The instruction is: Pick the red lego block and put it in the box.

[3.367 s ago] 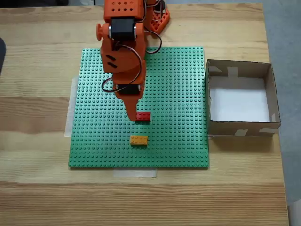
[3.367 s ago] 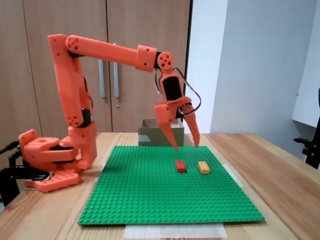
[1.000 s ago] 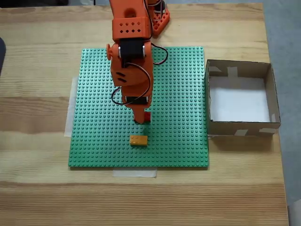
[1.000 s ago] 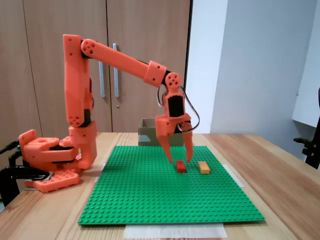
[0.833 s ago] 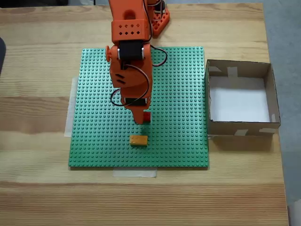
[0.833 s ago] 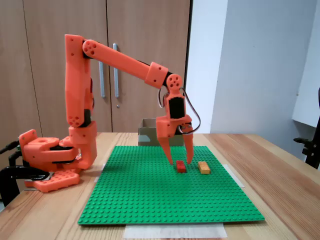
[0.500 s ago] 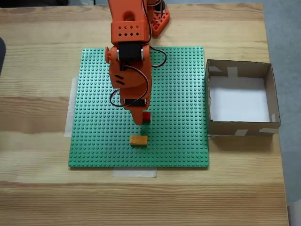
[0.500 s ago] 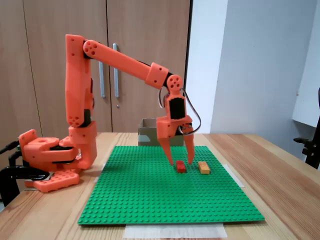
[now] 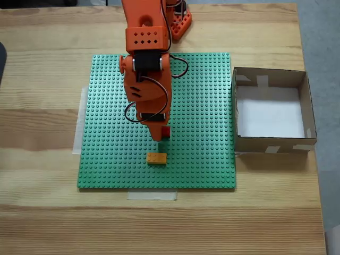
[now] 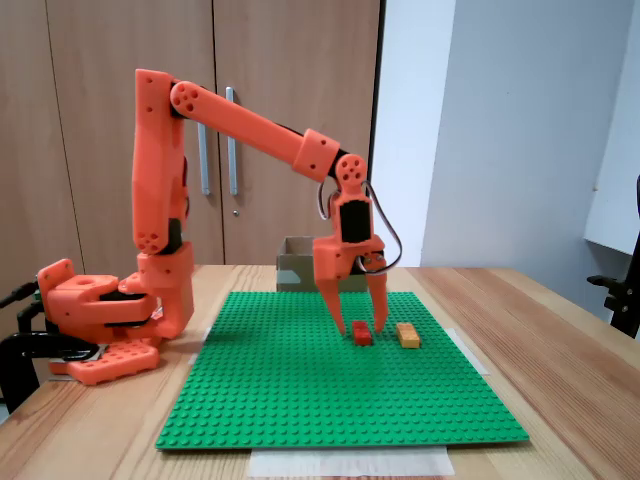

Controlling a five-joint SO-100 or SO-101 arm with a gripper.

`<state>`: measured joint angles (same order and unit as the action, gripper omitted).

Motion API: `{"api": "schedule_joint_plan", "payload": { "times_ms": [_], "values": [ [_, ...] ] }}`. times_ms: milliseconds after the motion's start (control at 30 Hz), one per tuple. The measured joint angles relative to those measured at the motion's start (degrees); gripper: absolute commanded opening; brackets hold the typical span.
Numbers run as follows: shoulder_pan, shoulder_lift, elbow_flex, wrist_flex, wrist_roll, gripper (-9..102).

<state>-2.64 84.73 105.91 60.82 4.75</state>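
Red lego block [image 10: 361, 333] sitting flat on the green baseplate [image 10: 300, 400], a little toward 3 o'clock of the plate's centre in the side-on fixed view, bracketed by the gripper [image 10: 360, 326]: one fingertip just at 9 o'clock of the block, the other just at 3 o'clock, spread slightly wider than the block and apparently not yet pressing on it, so holding nothing. Seen from above, mostly hidden under the arm, with only a red sliver [image 9: 167, 131] poking out beside the finger. Judged to be the grasp step, with fingers lowered around the block and not yet squeezed. Next: close firmly on the block's sides, pull straight up, since studs may grip the plate, then swing toward 3 o'clock in the top-down fixed view to reach the box [image 9: 305, 101], open-topped, off the plate's edge and well apart from the block. Worth avoiding: the orange-yellow brick [image 10: 408, 335], just at 3 o'clock of the outer fingertip in the side view. Nearest the side camera: pale tape [image 10: 350, 462] on the plate's front edge, over a light wooden table [image 10: 560, 350]. Farther back: brown cupboard doors [image 10: 120, 40] with metal handles, and a white wall [image 10: 500, 130] beyond.
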Motion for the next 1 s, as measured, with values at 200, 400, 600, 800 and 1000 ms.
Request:
{"api": "schedule_joint_plan", "payload": {
  "times_ms": [200,400,600,800,1000],
  "values": [
    [0.0,-1.23,-0.79,0.0,-0.44,18],
    [0.0,-1.76,-1.32,0.0,-1.05,17],
    [0.0,-2.2,-1.85,0.26,-1.76,13],
    [0.0,-3.25,-3.43,1.05,-1.76,7],
    [0.09,-3.25,-4.13,2.11,-1.76,2]
  ]
}}
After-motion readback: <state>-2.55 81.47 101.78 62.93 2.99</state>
